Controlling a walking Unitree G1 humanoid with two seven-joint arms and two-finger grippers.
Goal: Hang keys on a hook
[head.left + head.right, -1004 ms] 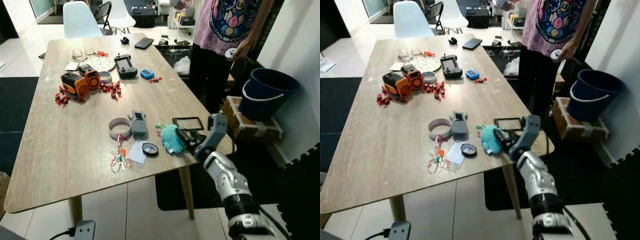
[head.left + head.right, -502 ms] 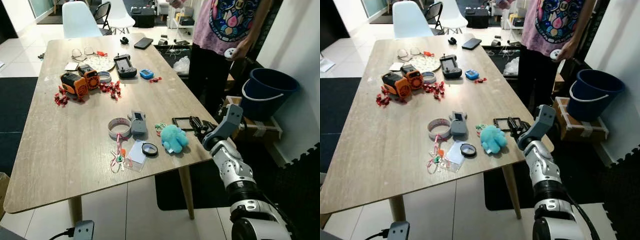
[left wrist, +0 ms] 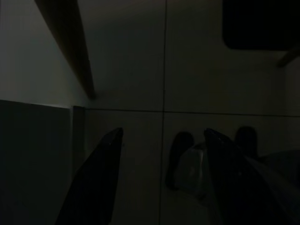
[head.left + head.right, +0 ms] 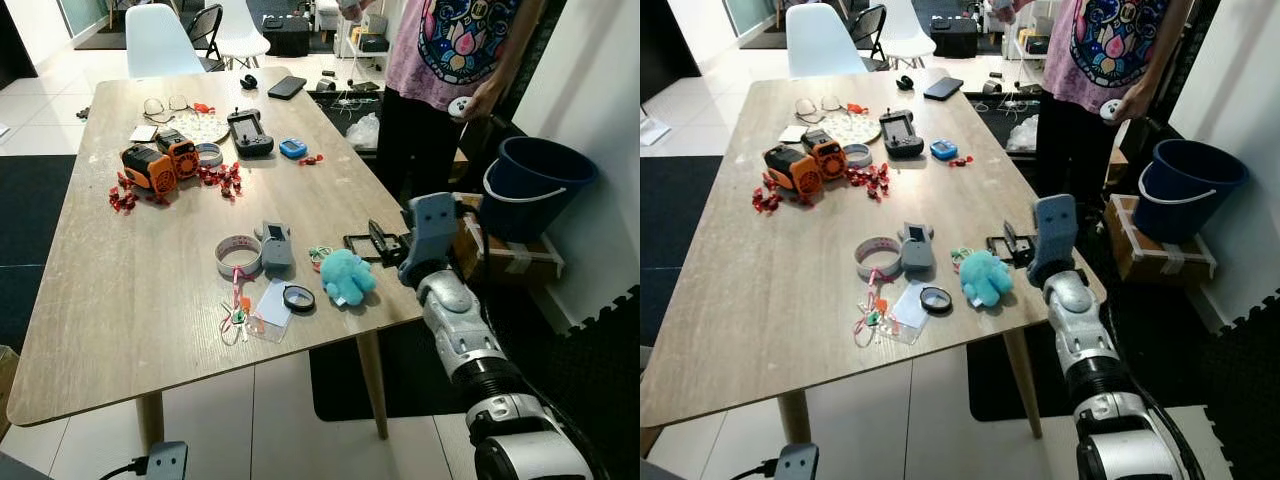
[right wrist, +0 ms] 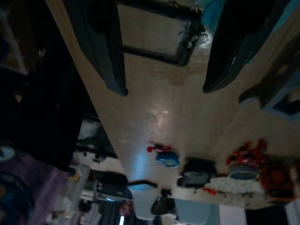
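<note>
Raised over the near right edge of the wooden surface [image 4: 150, 290], the right hand [image 4: 377, 238] has its two black fingers spread apart and grasps nothing. Its fingertips hang above a small black-framed rectangle [image 4: 366, 246] lying flat on the wood; in the right wrist view that frame [image 5: 154, 33] sits between the two parted fingers [image 5: 101, 44]. Just beside the hand, toward the robot's left, lies a teal plush toy [image 4: 346, 277], and next to that a round black lens [image 4: 299, 298] resting on a clear plastic sleeve [image 4: 270, 306].

Further left are the keys [image 4: 238, 312], a small bunch with red and green bits on a pink strap, lying flat on the surface near its front edge and well apart from the hand. Above them sit a roll of tape [image 4: 238, 256] and a grey device [image 4: 276, 246].

Across the far half of the surface are an orange and black gadget [image 4: 159, 163], scattered red pieces [image 4: 220, 177], a black controller [image 4: 250, 132], a small blue object [image 4: 293, 149], a pair of glasses [image 4: 165, 104] and a phone [image 4: 288, 86].

A person in a pink printed shirt [image 4: 455, 50] stands at the far right, beside a dark blue bucket [image 4: 530, 185] on a cardboard box.

In the very dark left wrist view the left hand [image 3: 161, 178] hangs over tiled floor, its fingers parted and empty.
</note>
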